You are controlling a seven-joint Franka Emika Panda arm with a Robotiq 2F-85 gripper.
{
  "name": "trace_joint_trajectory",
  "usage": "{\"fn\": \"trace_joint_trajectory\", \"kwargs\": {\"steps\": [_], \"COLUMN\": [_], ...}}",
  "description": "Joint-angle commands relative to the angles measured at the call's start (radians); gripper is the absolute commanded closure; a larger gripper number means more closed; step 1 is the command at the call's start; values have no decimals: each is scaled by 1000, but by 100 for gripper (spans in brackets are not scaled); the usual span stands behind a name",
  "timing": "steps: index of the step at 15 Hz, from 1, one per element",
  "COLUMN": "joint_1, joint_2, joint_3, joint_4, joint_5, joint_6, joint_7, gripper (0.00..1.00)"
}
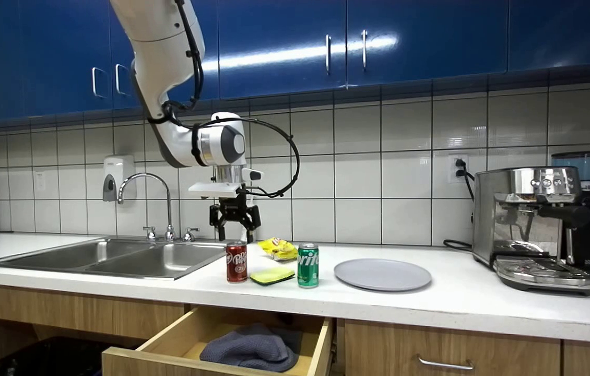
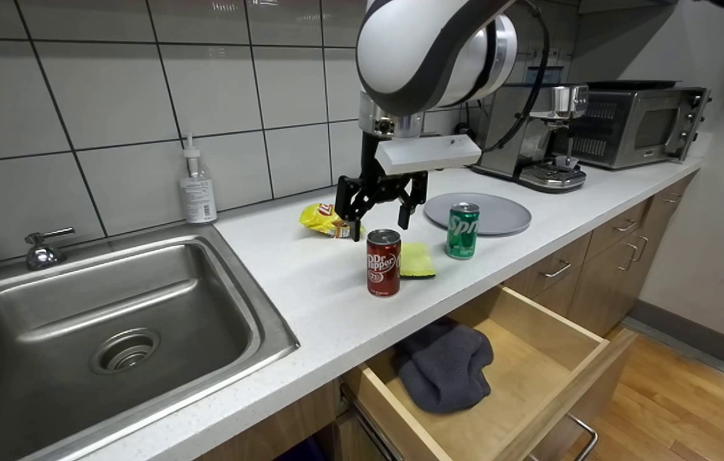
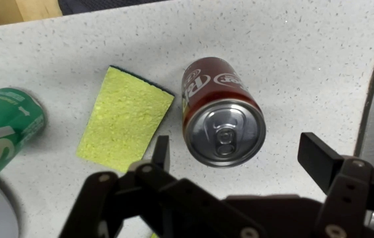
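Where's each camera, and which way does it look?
In an exterior view: in front of the counter, facing the tiled wall; arm and gripper show.
In an exterior view: near the sink, facing along the counter toward the microwave; arm and gripper show.
Wrist view: on the arm, looking down at the red can; open gripper's fingers show.
Both exterior views share the open drawer.

You have one worktop point(image 1: 457, 295) carrying one red can point(image 1: 237, 266) and one green can point(image 1: 308, 267) — two in all — plus one sponge point(image 1: 272, 275), one packet point(image 1: 280, 249), one plate point(image 1: 382, 274), one coffee machine point(image 1: 527, 230) and one microwave point(image 2: 647, 125). You have one pump bottle point(image 2: 198, 197), one two-basin sink point(image 1: 156, 258), and one open drawer point(image 2: 522, 378) holding one cloth bundle point(image 2: 448, 370).
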Motion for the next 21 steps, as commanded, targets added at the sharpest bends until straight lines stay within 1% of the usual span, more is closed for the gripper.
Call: {"fn": "trace_joint_trajectory", "kwargs": {"steps": [1, 6, 15, 16, 17, 21], "joint_1": [3, 7, 10, 11, 10, 13], "joint_2": [50, 80, 73, 68, 70, 65], "joint_3": [0, -9, -14, -15, -15, -16], "joint_4": [78, 91, 68, 62, 63, 54], "joint_5": [3, -3, -12, -13, -13, -18], "joint_6": [-64, -94, -96, -94, -91, -82], "joint_7": [-14, -2, -2, 1, -1, -2], "gripper": [0, 0, 0, 23, 26, 60]}}
